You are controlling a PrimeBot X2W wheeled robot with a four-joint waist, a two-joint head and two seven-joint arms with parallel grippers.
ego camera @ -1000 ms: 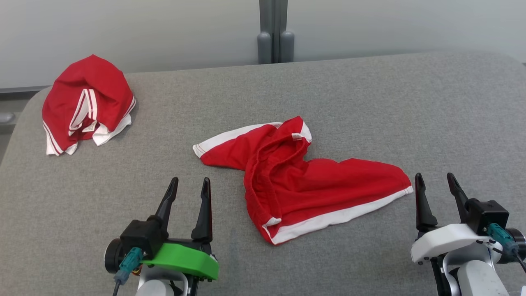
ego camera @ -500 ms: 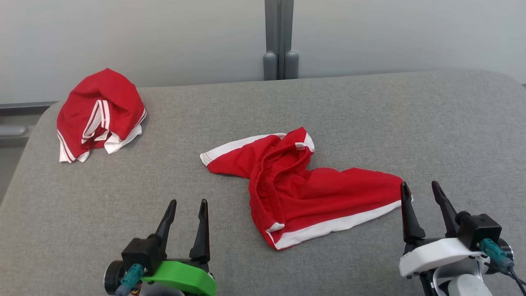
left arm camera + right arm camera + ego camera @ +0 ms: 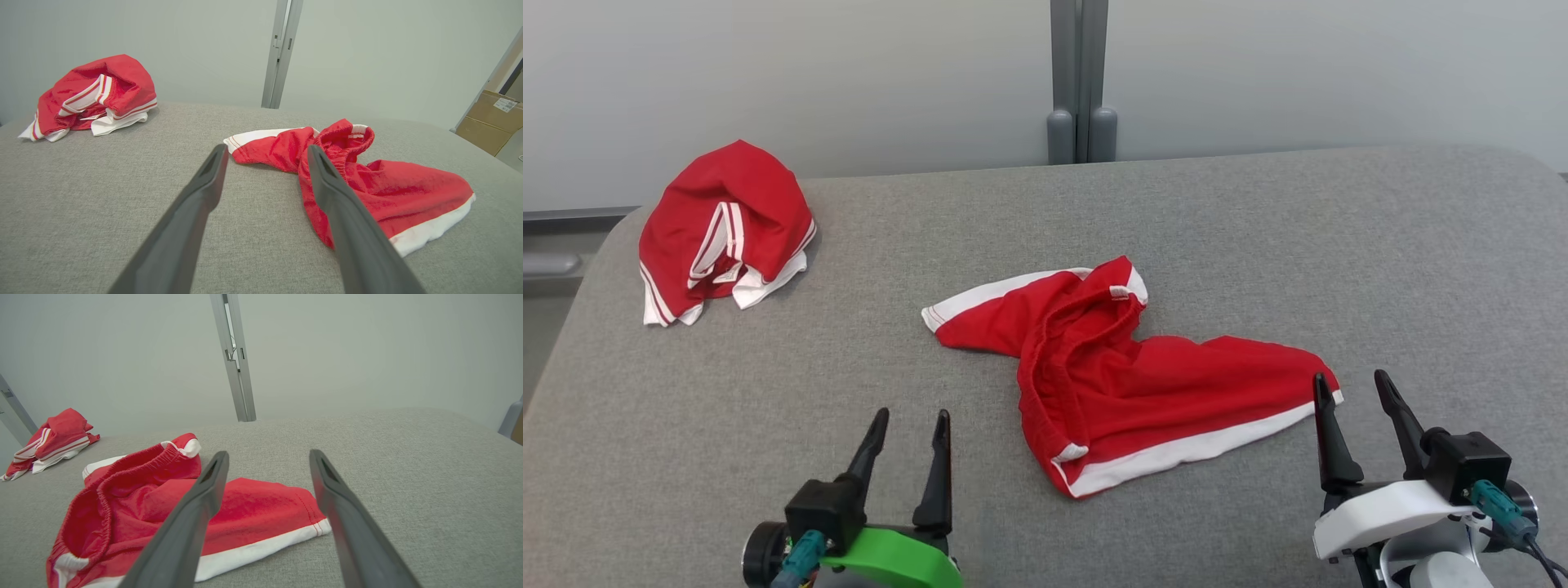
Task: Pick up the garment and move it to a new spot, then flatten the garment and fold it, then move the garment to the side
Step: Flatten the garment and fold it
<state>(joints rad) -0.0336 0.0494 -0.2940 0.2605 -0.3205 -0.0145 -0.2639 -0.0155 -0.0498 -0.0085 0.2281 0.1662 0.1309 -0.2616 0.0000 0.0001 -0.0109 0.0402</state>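
Pick-up is the step in hand: the shorts (image 3: 1143, 384) lie crumpled and unheld at the centre of the desk (image 3: 1421, 245), with the left claw (image 3: 912, 415) at 7 o'clock and the right claw (image 3: 1349, 376) at 4 o'clock, both spread. Next, I judge, the left claw must drop onto the near hem corner and pinch. A second red bundle (image 3: 723, 229) at 10 o'clock sits well apart; nothing blocks.

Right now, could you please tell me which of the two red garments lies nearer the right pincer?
The spread-out shorts in the middle, whose white-hemmed corner almost reaches the right pincer; the other garment sits bunched up at the far left.
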